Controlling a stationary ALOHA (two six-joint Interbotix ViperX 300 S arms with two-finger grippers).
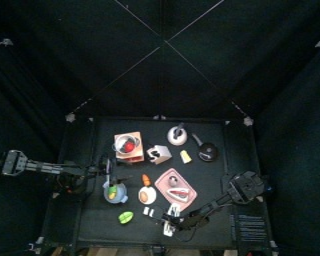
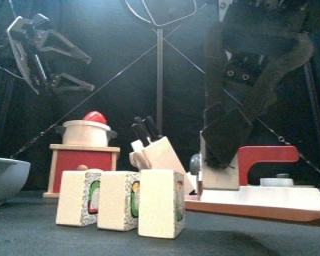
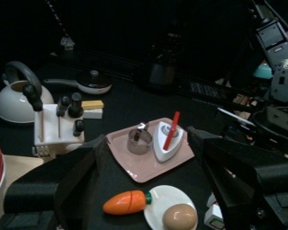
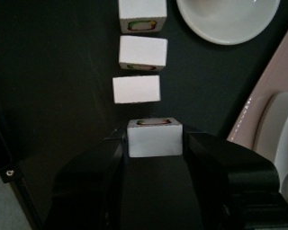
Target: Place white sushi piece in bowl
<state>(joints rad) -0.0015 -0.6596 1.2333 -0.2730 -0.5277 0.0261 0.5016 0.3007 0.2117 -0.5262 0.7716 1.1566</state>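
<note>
The white sushi piece (image 4: 155,137) is held up off the table beside a row of sushi pieces (image 4: 143,52), close to the table's front edge. My right gripper (image 4: 155,144) is gripping it, jaws closed, one on each side of the piece. In the top view that gripper (image 1: 176,213) reaches in from the right. The front view shows three other pieces (image 2: 119,200) in a line, with the right arm (image 2: 223,130) coming down behind them. The grey bowl (image 2: 3,178) sits at the far left. My left gripper (image 3: 147,157) hangs open above the table's left side, holding nothing.
A pink tray (image 2: 263,205) carrying a red-handled item lies right of the sushi. A white plate (image 4: 230,18) with a carrot (image 3: 126,202) and an egg is beyond the row. Behind are a knife block (image 2: 156,152), a wooden stand (image 2: 85,155) and a kettle (image 3: 14,94).
</note>
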